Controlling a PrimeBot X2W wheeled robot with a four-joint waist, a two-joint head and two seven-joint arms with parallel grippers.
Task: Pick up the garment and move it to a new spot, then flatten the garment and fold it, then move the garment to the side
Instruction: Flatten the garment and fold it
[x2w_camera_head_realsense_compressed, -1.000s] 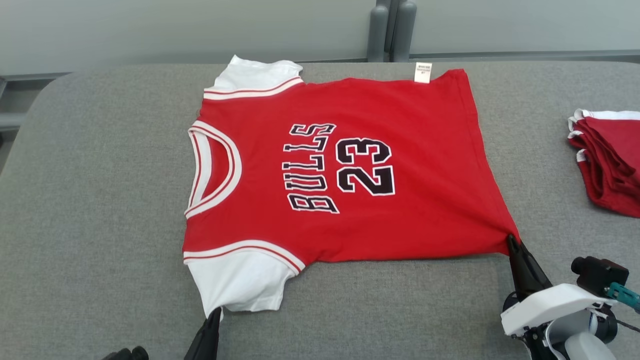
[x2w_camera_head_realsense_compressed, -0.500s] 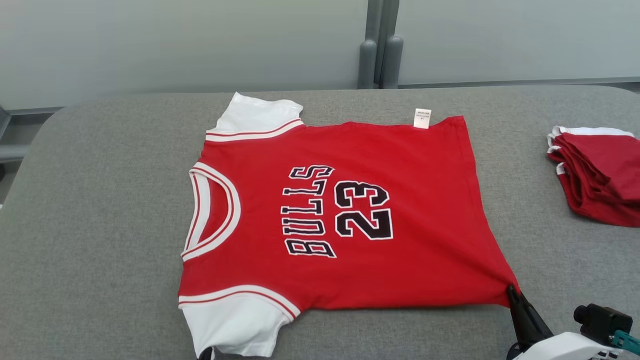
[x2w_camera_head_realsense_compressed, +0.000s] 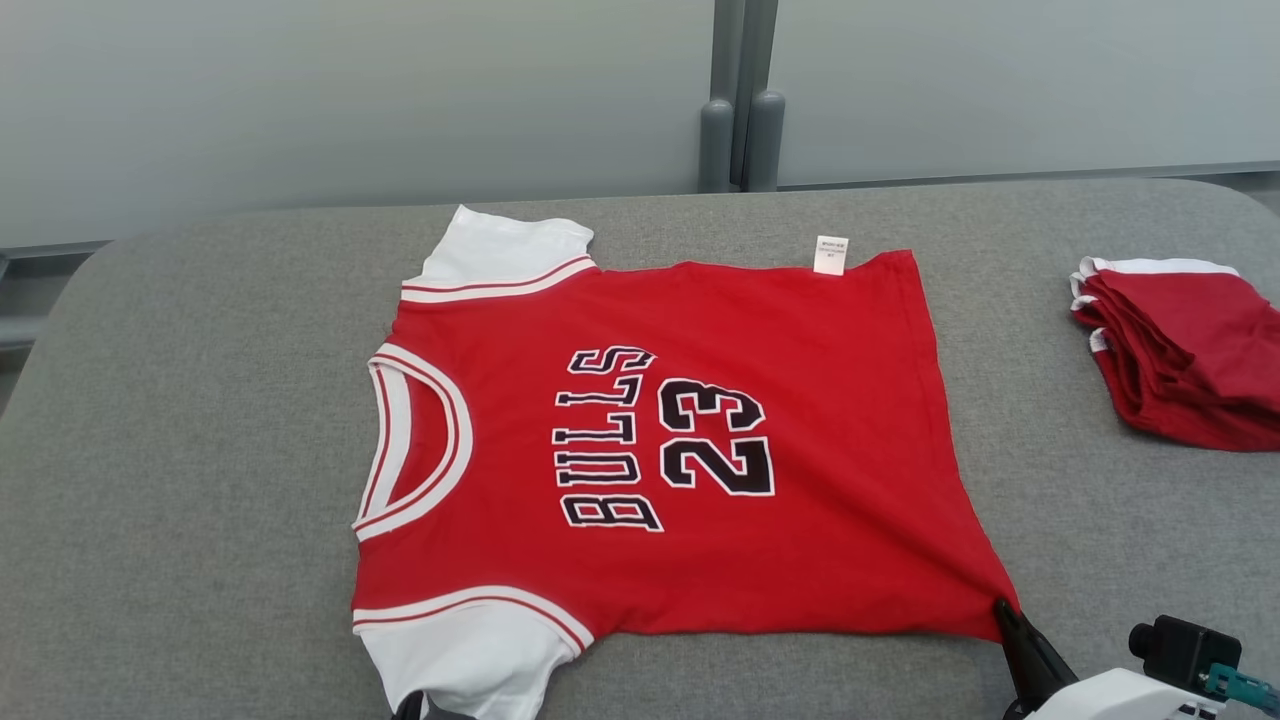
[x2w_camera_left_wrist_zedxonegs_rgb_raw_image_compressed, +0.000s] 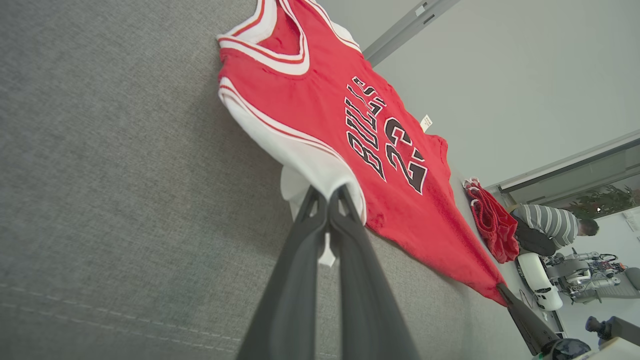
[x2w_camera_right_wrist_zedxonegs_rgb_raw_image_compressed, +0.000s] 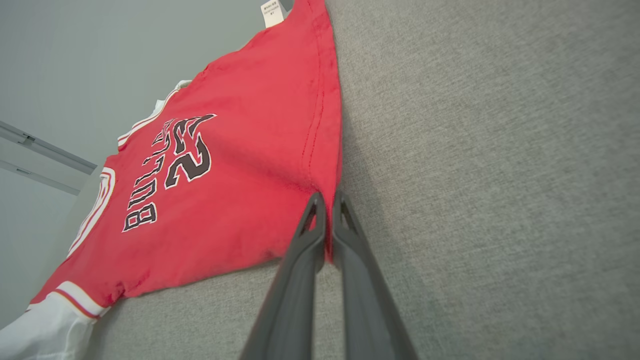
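Flattening the Bulls jersey (x2w_camera_head_realsense_compressed: 650, 440), the left end effector (x2w_camera_left_wrist_zedxonegs_rgb_raw_image_compressed: 328, 192) clamps its white sleeve (x2w_camera_left_wrist_zedxonegs_rgb_raw_image_compressed: 300, 155), the right end effector (x2w_camera_right_wrist_zedxonegs_rgb_raw_image_compressed: 328, 200) its hem corner (x2w_camera_right_wrist_zedxonegs_rgb_raw_image_compressed: 325, 170); folding next likely needs both grips carried across.

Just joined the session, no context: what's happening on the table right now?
The robot has the red jersey with white sleeves spread flat on the grey fabric-covered table. Its left tool is shut on the near white sleeve, its right tool on the near hem corner. No fold yet. Folded red garments lie stacked at the right.
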